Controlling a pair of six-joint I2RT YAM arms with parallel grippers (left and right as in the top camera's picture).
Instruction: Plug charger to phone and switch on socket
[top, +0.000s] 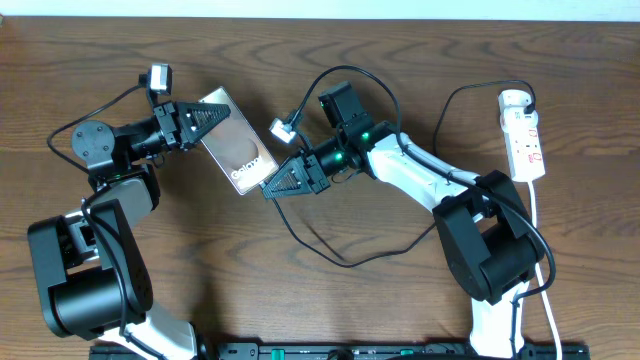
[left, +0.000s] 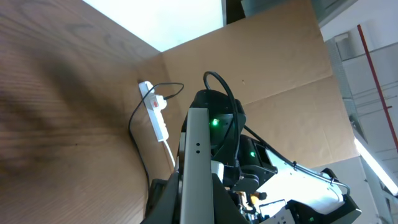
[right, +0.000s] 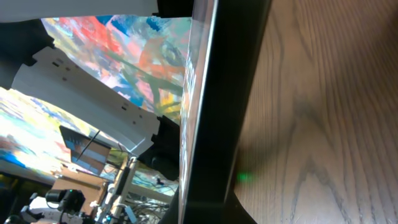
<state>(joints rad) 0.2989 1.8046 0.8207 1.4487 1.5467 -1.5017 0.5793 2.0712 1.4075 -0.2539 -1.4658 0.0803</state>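
The silver phone (top: 237, 146) with white lettering hangs slanted over the table, held at one end. My left gripper (top: 208, 117) is shut on its upper left end. At its lower right end my right gripper (top: 276, 181) is shut on the charger's plug. In the left wrist view the phone (left: 199, 155) shows edge-on between the jaws. The right wrist view also shows the phone (right: 221, 93) edge-on, its screen reflecting. The charger's thin black cable (top: 345, 262) loops across the table from the white socket (top: 524, 135) at the far right. Its plug tip is not visible.
The socket's white cord (top: 540, 240) runs down the right side past the right arm's base (top: 490, 245). The left arm's base (top: 206, 359) stands at the lower left. Brown cardboard walls (left: 280, 68) rise behind the table, with the socket (left: 157, 115) near them.
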